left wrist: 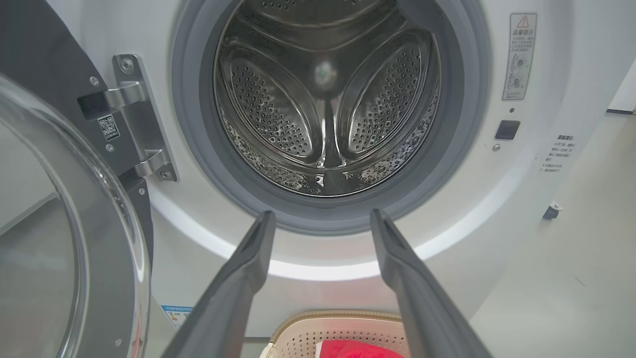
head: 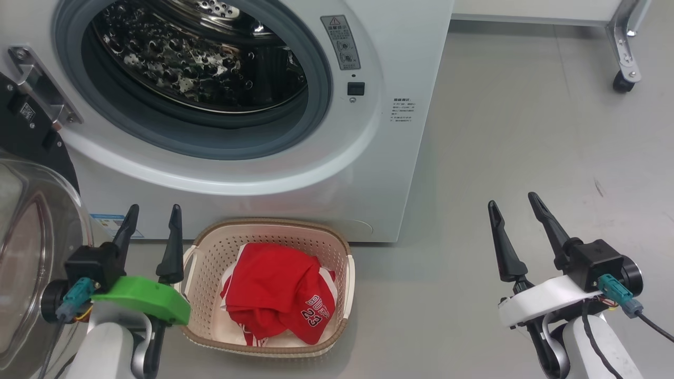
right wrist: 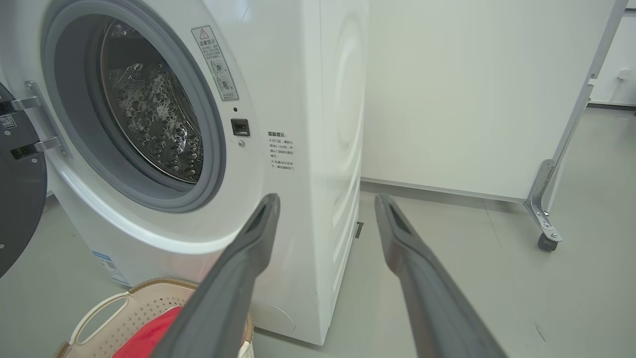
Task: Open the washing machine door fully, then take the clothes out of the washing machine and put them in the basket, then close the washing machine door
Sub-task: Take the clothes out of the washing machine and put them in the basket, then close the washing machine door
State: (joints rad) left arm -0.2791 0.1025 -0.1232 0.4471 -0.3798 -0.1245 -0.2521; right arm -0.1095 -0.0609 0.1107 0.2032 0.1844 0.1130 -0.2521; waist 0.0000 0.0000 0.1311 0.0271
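Note:
The white washing machine (head: 295, 173) stands with its steel drum (left wrist: 328, 99) bare inside. Its door (head: 26, 247) hangs swung wide at the left, glass bowl toward me, and appears again as the door (left wrist: 59, 238) and the door (right wrist: 17, 194). Red clothes (head: 276, 295) with white lettering lie in the cream basket (head: 345, 284) on the floor before the machine. My left gripper (head: 152, 213) is open just left of the basket, beside the door glass. My right gripper (head: 513, 202) is open over bare floor to the right. Nothing sits between either pair of fingers.
Grey floor (head: 526, 131) spreads to the right of the machine. A white panel on a metal leg with a caster (head: 624, 81) stands at the far right; the caster (right wrist: 546, 242) is also seen low by the wall.

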